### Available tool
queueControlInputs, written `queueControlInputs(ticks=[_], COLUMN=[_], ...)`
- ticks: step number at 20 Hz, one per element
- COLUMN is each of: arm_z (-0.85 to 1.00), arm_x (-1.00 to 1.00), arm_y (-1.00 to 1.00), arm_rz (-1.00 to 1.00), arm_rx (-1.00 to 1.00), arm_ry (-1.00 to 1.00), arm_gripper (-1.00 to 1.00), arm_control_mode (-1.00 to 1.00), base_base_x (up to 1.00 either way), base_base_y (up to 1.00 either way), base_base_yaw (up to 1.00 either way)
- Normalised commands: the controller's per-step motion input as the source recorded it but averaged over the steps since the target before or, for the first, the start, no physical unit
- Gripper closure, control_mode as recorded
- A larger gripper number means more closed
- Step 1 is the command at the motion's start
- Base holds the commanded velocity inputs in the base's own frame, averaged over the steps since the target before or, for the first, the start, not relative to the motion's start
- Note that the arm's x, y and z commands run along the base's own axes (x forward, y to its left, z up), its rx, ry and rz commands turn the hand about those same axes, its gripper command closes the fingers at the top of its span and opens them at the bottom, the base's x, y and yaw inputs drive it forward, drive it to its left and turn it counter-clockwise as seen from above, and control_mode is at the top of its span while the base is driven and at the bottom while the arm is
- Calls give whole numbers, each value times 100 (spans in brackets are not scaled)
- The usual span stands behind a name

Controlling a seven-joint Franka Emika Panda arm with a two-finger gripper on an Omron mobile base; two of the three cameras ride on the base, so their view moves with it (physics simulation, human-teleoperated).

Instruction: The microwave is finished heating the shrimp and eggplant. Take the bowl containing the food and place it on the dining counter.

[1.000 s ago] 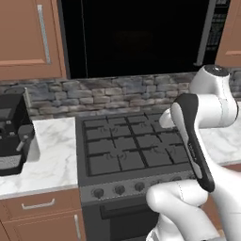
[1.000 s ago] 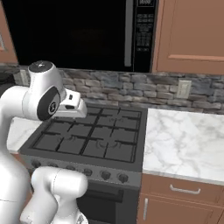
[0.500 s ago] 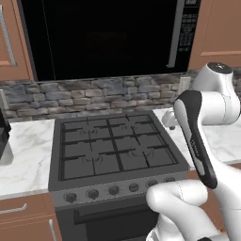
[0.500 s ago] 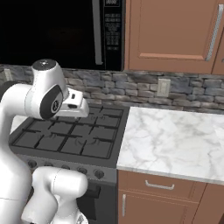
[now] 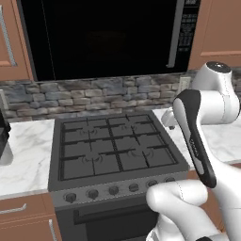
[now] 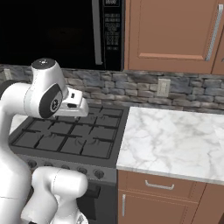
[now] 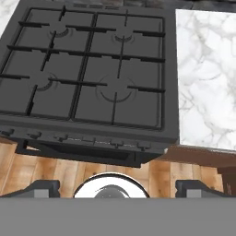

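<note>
left base view: the arm (image 5: 197, 141) rises from 5 o'clock, folds at its elbow near 2 o'clock and bends back down in front of the stove's (image 5: 113, 150) right edge. the microwave (image 5: 108, 37) hangs shut at 12 o'clock, above the stove.

right base view: the arm stands at 9 o'clock, its hand (image 6: 72, 103) above the floor in front of the stove. the microwave is up at 11 o'clock, door closed, above and behind the hand. a marble worktop (image 6: 175, 144) lies at 3 o'clock.

hand view: the gripper (image 7: 117, 186) looks down, fingertips (image 7: 44, 188) wide apart at 6 o'clock, gripping nothing. the stove lies at 11 o'clock, the worktop at 2 o'clock.
</note>
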Motion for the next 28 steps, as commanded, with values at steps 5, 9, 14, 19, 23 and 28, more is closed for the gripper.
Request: queueControlInputs(ticks=[5,9,14,19,23,28], arm_z=[0,15,30,37,45,54], arm_x=[0,-16,-14,-1,0,0], arm_y=[0,0,0,-4,-17,-12], arm_rz=[0,0,0,0,0,-3], arm_rx=[0,0,3,6,9,6], arm_ry=[-2,-38,-50,-52,-51,-44], arm_gripper=[-100,-100,-100,-100,-100,-100], arm_control_mode=[-100,-100,-100,-100,-100,-100], base_base_x=[0,0,0,0,0,0], base_base_y=[0,0,0,0,0,0], base_base_yaw=[0,0,0,0,0,0])
